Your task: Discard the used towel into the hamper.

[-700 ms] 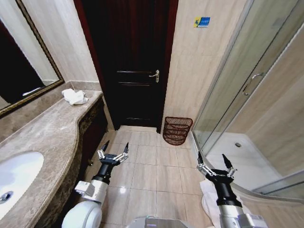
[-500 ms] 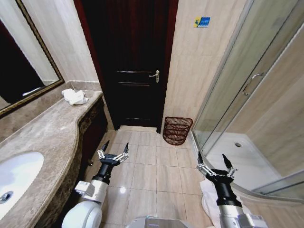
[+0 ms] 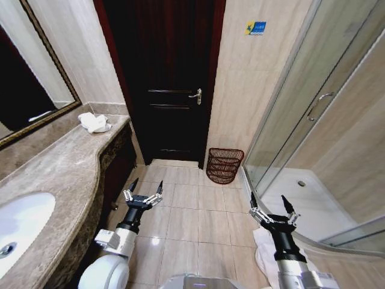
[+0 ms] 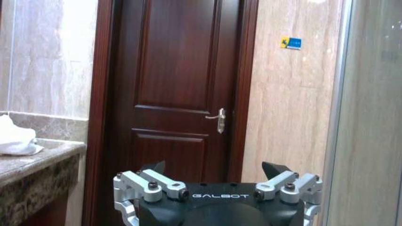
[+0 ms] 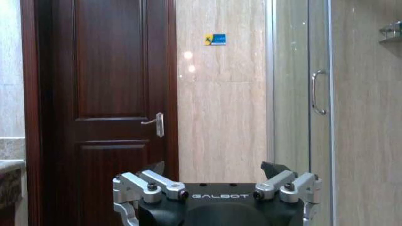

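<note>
A: While both arms hang low over the tiled floor [image 3: 186,220], where does the hamper [image 3: 224,165] stand?

B: At the far end of the room, on the floor against the beige wall, just right of the dark wooden door [image 3: 162,78] and beside the glass shower enclosure [image 3: 313,120].

A: And the towel [image 3: 95,123]?

B: A crumpled white one lies at the far end of the marble desk [image 3: 54,174] on the left, under the mirror [image 3: 27,90], well apart from the hamper. The sink basin [image 3: 18,226] sits at the desk's near end.

A: What are the pincers doing?

B: The left pincer [image 3: 143,195] hovers near the desk's front edge, fingers spread wide and holding nothing. The right pincer [image 3: 272,210] hovers on the right near the shower's threshold, likewise spread apart and empty. Both point toward the door.
</note>
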